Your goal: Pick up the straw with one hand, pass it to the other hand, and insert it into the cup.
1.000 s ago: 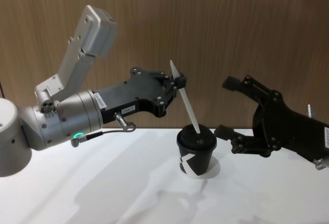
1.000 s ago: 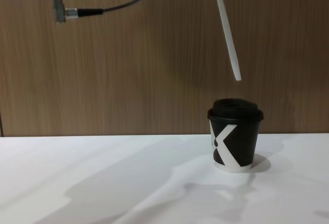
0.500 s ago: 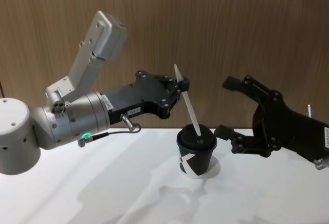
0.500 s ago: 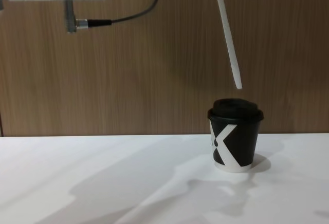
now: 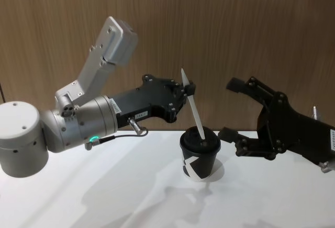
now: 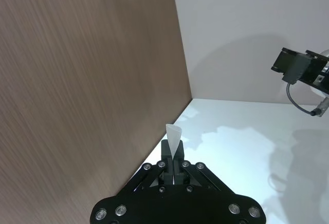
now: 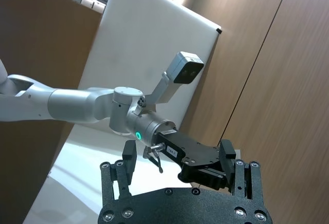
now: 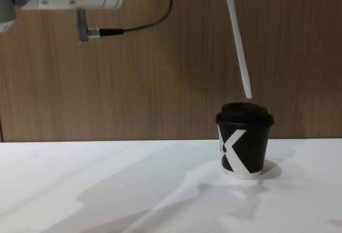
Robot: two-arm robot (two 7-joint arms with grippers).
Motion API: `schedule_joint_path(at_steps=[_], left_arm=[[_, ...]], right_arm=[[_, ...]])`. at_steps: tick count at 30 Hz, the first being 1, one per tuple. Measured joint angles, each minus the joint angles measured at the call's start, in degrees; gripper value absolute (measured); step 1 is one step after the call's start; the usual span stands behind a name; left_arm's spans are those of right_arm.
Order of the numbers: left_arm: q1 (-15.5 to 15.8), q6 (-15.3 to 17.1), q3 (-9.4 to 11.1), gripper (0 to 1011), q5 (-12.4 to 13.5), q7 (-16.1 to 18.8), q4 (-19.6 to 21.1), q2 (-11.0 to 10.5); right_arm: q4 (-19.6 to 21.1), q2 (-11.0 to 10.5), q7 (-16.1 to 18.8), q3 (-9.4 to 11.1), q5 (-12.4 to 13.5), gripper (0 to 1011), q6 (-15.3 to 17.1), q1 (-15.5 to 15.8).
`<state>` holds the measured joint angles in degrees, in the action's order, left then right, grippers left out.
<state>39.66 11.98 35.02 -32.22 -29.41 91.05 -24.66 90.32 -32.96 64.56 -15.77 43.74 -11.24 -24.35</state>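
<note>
Left gripper (image 5: 187, 88) clamped on straw (image 5: 192, 105), straw tilted, lower tip just above lid of cup (image 8: 244, 146), cup on table (image 8: 107, 190), right gripper (image 5: 234, 110) beside cup, jaws apart

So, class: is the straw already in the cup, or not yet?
Not yet. In the chest view the straw, held by the left gripper, ends just above the lid of the cup, with a gap between.

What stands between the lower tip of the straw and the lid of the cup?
Nothing visible does. The left gripper holds the straw tilted, and in the chest view its lower tip hangs just above the black lid of the cup with bare air between. The right gripper is open beside the cup, apart from it.
</note>
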Motion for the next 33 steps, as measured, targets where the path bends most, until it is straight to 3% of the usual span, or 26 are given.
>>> schedule_joint_path(at_steps=[33], left_arm=[[0.9, -0.8, 0.4, 8, 2.6, -1.2, -4.9, 3.1]], right_arm=[[0.0, 0.0, 0.0, 0.0, 0.0, 1001, 0.0, 0.0]])
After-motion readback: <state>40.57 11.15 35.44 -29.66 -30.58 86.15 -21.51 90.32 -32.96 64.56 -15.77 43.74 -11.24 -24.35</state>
